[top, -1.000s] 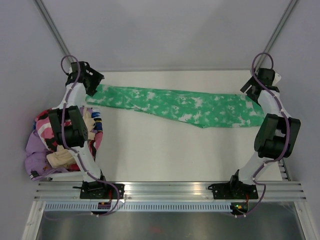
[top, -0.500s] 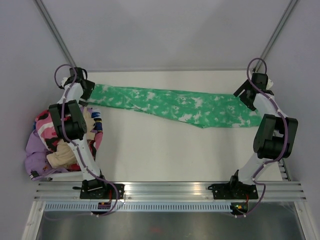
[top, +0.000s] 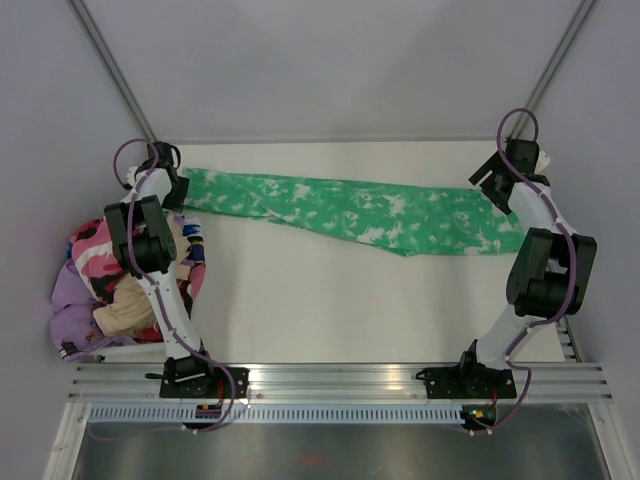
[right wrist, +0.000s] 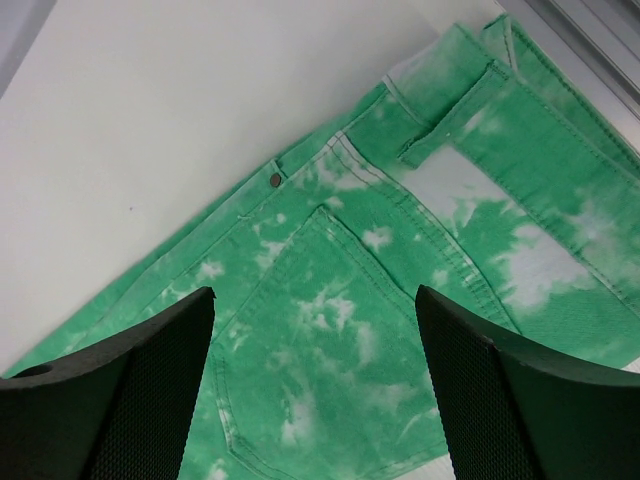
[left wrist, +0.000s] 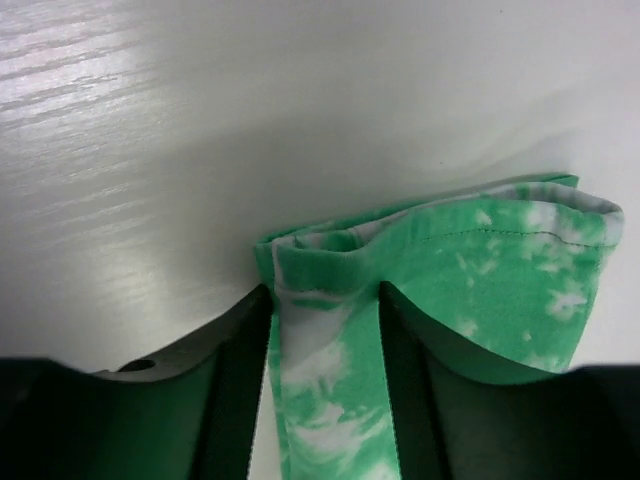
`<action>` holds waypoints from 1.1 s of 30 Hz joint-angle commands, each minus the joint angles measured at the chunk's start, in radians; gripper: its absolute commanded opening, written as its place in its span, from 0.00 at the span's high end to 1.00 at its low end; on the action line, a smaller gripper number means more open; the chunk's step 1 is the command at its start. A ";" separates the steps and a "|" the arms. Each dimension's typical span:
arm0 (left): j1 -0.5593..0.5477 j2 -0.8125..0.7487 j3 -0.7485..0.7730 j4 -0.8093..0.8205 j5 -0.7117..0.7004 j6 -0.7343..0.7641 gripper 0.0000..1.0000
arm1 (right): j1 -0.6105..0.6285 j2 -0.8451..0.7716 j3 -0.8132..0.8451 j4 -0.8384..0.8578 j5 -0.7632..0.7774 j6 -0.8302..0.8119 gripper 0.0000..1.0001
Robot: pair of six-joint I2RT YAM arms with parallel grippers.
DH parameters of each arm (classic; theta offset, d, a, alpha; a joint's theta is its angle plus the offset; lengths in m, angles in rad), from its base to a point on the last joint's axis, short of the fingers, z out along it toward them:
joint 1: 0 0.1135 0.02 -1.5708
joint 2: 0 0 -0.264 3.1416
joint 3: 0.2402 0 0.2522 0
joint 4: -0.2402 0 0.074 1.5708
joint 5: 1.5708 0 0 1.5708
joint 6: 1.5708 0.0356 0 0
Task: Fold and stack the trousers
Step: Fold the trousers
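Clearly the trousers (top: 350, 212) lie stretched out flat across the far half of the table (top: 320, 310), leg hems at the left, waist at the right. The left gripper (left wrist: 325, 300) sits at a hem, a fold of green cloth filling the gap between its fingers (left wrist: 235, 380); whether it pinches the cloth I cannot tell. The right gripper (right wrist: 312, 295) hangs over the waist end, jaws spread wide and holding nothing, with the dark button (right wrist: 275, 180) close by. A heap of mixed clothes (top: 95, 285) lies beside the left arm
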 commanded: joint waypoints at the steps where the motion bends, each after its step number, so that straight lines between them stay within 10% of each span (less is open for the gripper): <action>1: 0.003 0.081 0.007 0.016 0.044 -0.038 0.51 | -0.002 0.013 0.057 0.000 0.005 0.027 0.12; 8: 0.001 0.087 -0.030 0.090 0.118 -0.017 0.98 | -0.002 -0.045 0.030 0.013 -0.030 0.013 0.13; 24: 0.001 -0.304 -0.308 0.845 0.281 0.558 0.98 | 0.472 0.053 0.079 0.377 -0.555 -0.249 0.18; 33: 0.001 -0.384 -0.295 0.982 0.462 0.568 0.98 | 0.727 0.424 0.436 0.311 -0.489 -0.372 0.23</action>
